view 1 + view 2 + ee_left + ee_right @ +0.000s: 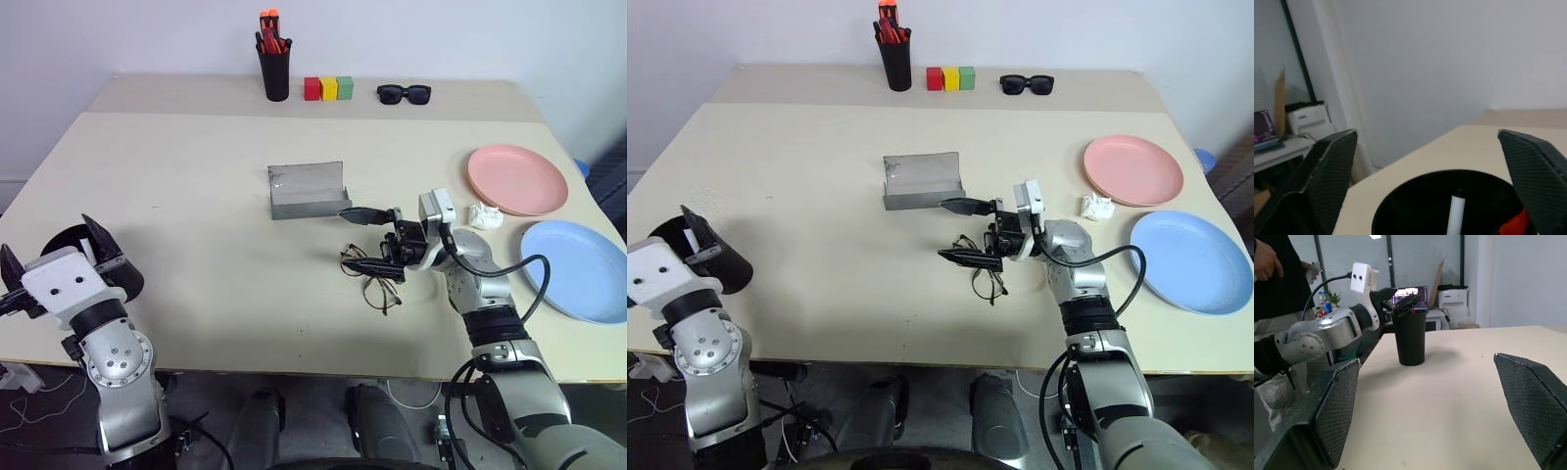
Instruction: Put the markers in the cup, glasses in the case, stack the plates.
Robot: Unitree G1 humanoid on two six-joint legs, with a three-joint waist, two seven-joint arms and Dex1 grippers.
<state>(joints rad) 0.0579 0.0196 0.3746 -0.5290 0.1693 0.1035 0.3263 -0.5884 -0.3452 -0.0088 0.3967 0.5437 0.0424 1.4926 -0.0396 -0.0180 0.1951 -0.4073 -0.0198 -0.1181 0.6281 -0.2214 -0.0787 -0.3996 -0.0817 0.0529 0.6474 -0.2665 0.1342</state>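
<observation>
Two claws: both wide open, holding nothing.
L claw [54, 250]: tilted up over cup [717, 257], table's left edge; markers [1457, 215] inside.
R claw [972, 232]: pointing left, just above glasses [982, 274], near case [923, 180].
Plates [1132, 168]: side by side, right.

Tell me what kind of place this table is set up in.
Probably an office or lab room used for robot tests. Behind the beige table, the right wrist view shows glass partitions, a printer and a lit screen, and a person stands by.
</observation>
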